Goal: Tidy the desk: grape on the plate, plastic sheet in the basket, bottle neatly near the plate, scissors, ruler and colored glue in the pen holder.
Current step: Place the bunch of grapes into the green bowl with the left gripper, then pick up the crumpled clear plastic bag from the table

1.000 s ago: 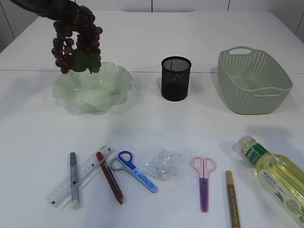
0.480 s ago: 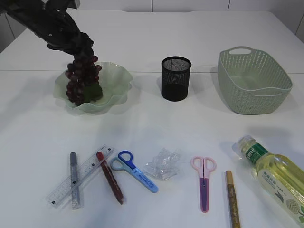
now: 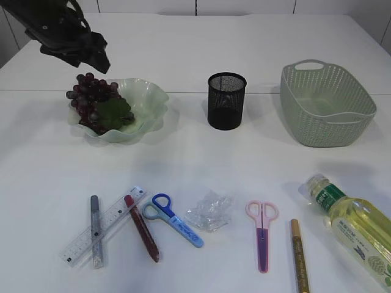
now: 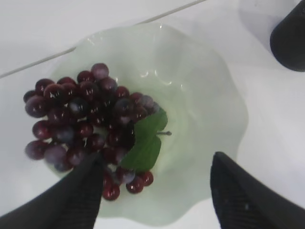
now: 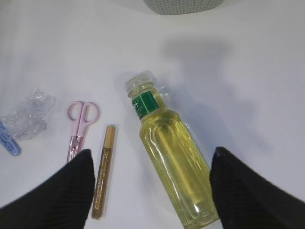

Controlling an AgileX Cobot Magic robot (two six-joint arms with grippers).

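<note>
Left gripper: jaws released, parted wide, hovering above the grape; the grape lies in the plate, toward its left side, gripped by nothing; right gripper: jaws spread, empty, above the bottle, which lies on its side on the desk; pink scissors and gold glue pen lie left of the bottle.

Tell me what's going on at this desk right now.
A two-armed robot is tidying up. The grapes lie on the green plate, with the left gripper open just above them. The right gripper hangs open over the bottle lying on its side. Scissors, ruler, glue pens and plastic sheet remain on the table.
</note>
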